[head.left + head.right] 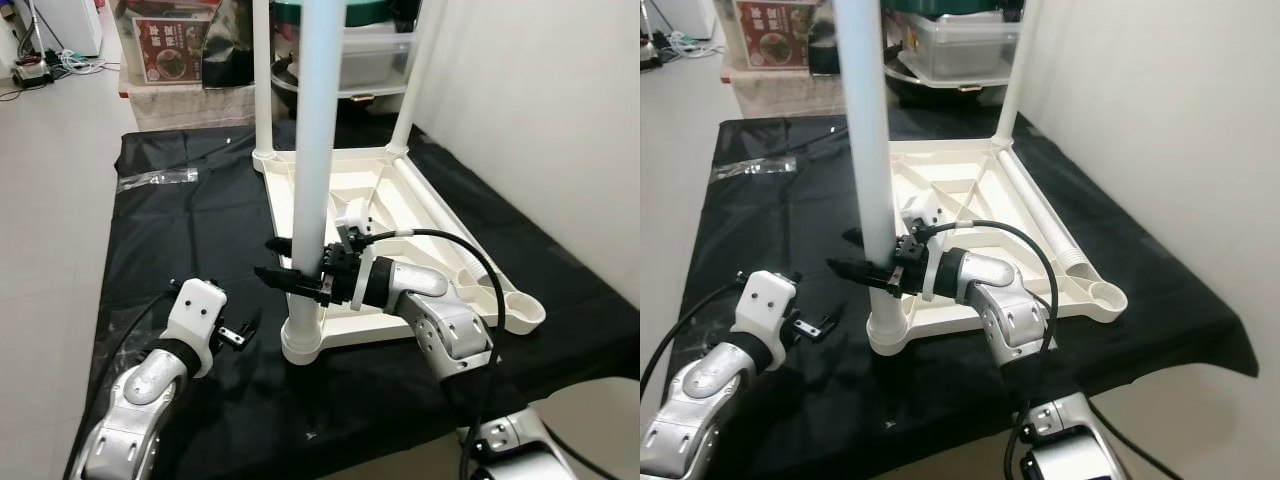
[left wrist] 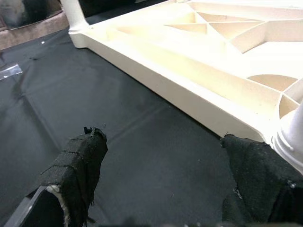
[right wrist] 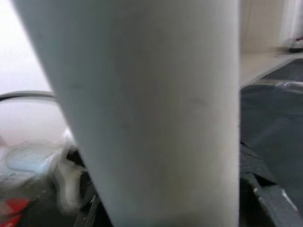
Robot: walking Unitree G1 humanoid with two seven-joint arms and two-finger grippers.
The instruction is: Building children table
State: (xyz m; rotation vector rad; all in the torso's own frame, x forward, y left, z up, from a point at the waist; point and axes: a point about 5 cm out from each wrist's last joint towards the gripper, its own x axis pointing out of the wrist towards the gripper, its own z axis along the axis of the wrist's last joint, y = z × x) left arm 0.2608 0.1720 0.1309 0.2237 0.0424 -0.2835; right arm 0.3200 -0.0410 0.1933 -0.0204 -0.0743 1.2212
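Observation:
A white children's table top [image 1: 400,195] lies upside down on a black cloth [image 1: 190,240]. Two white legs stand in its far corners [image 1: 262,80] [image 1: 415,80]. A third leg [image 1: 313,150] stands upright in the near left corner socket [image 1: 301,340]. My right gripper [image 1: 270,258] is shut on this leg a little above the socket, one finger on each side. In the right wrist view the leg [image 3: 156,109] is pressed close against the camera. My left gripper [image 1: 240,333] hovers open just left of the socket, its padded fingers [image 2: 75,175] apart over the cloth.
Another white tube [image 1: 1040,210] lies along the table top's right rim, near an open corner socket [image 1: 522,310]. A clear plastic bag [image 1: 158,178] lies on the cloth's far left. Boxes [image 1: 170,50] and storage bins [image 1: 370,50] stand behind. A white wall [image 1: 540,100] runs along the right.

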